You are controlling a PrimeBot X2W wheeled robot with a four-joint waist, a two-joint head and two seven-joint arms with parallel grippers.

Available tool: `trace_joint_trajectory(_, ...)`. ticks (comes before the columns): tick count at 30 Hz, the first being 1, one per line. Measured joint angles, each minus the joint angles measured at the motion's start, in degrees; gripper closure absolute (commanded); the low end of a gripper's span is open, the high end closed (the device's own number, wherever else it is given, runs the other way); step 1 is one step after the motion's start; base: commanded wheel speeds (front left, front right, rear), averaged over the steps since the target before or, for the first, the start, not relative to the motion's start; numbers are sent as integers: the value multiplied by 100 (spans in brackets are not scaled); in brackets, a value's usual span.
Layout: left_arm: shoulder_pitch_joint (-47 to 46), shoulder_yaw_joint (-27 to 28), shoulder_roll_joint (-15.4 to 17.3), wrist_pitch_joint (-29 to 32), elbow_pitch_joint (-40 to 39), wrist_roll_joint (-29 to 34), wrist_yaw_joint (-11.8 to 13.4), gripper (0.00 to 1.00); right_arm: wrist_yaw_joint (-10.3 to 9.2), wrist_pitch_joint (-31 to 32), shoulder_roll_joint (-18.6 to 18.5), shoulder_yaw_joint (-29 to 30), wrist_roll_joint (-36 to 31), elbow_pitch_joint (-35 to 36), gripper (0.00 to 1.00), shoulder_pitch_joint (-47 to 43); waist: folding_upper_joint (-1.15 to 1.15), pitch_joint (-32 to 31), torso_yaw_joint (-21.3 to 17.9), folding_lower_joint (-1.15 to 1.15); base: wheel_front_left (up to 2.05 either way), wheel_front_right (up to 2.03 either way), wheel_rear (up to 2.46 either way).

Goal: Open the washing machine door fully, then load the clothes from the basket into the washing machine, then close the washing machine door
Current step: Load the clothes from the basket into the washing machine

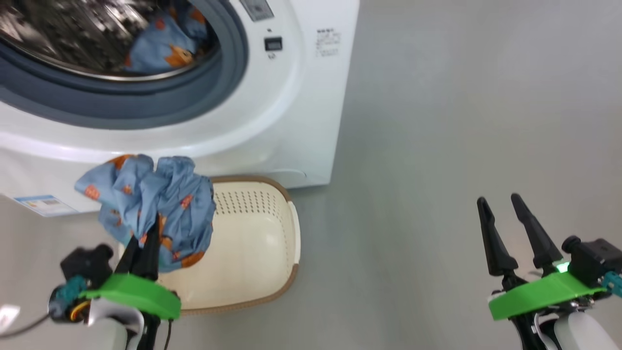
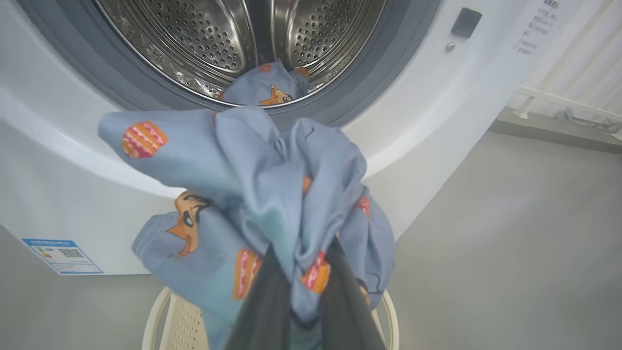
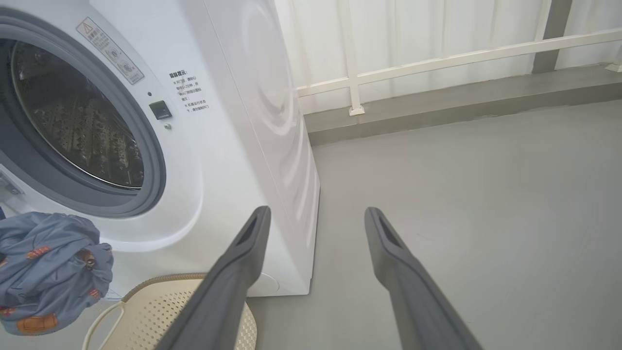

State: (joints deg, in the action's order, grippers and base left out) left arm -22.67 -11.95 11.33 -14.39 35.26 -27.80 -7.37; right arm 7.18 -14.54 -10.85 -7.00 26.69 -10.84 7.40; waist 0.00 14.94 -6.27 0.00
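**Head view.** Lower left: the left gripper (image 1: 146, 245) has two long dark tapered fingers rising from a bright green plastic collar. Its jaws pinch the held garment (image 1: 155, 204), a crumpled piece of light blue fabric printed with orange-brown figures. The cloth bunches in soft folds over the fingertips. It hangs in front of the white panel, above the left end of the basket (image 1: 262, 243). The basket is small and rectangular, of cream plastic, with a perforated wall and a brown woven-look rim. It stands on the smooth grey floor (image 1: 461, 121), just in front of the washing machine (image 1: 282, 121), a big white glossy front-loader.

Upper left: a matte grey rubber door seal (image 1: 228, 73) rings the round opening. Inside it shows the shiny perforated steel drum (image 1: 63, 34). The second garment (image 1: 165, 46), of the same printed blue fabric, lies in the drum at its lower front edge. At middle left, a small blue label (image 1: 41, 204) sits on the white front panel.

Lower right: the right gripper (image 1: 498, 198) has its fingers spread and holds nothing. It stands over bare floor, well apart from basket and machine.

**Left wrist view.** At bottom centre, the two dark fingers press together on a fold of the held garment. Above it, the drum shows rows of punched holes and a raised rib.

**Right wrist view.** The spread fingers frame bare floor beside the machine's smooth side panel. At the top, a white railing of slim bars (image 3: 437, 53) runs along a low grey kerb.
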Motion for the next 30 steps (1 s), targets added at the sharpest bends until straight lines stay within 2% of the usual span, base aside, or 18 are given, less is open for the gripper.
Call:
trace_joint_trajectory(5, 583, 476, -182, 0, -619, 461, 0, 100, 0, 0, -12, 26, 1, -1, 0, -197, 0, -302, 131, 0, 0, 0, 0)
trace_joint_trajectory(13, 1343, 905, -466, 0, -1484, 1018, 0, 100, 0, 0, -56, 129, 7, 9, 0, -454, 0, -592, 328, 0, 0, 0, 0)
trace_joint_trajectory(22, 1835, 1094, -708, 0, -2011, 1199, 0, 100, 0, 0, -73, 163, 9, 34, 0, -468, 0, -662, 435, 0, 0, 0, 0)
trace_joint_trajectory(30, 1829, 1169, -728, 0, -2148, 1234, 0, 100, 0, 0, -69, 166, 9, 76, 0, -465, 0, -517, 463, 0, 0, 0, 0)
